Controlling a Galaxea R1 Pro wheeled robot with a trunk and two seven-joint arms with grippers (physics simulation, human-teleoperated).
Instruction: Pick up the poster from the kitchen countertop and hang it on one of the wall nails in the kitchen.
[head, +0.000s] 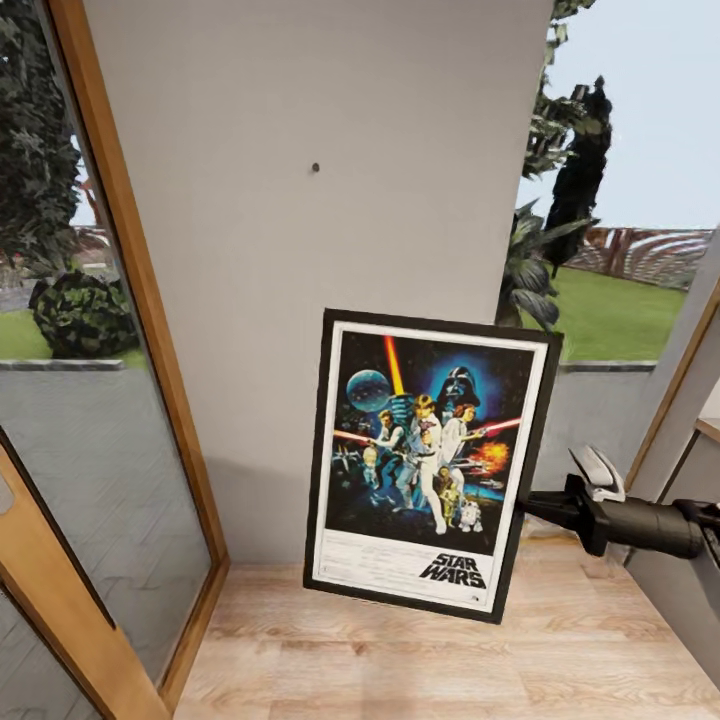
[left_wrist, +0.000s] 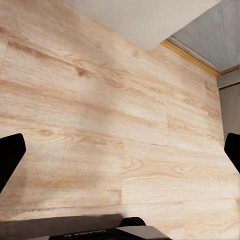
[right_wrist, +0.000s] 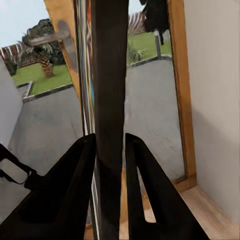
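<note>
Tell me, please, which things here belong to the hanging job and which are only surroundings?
For the job:
- poster, held off the floor by its right edge
- right pincer, shut on that edge
- wall nail, above the poster

Surroundings:
- wood floor
- glass door with wooden frame
- garden plants outside

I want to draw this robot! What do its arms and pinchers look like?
The right arm is a smooth dark grey tube with a black wrist and a white part on top. The right gripper has two long, black, pointy fingers. The left gripper's fingertips are black too.
</note>
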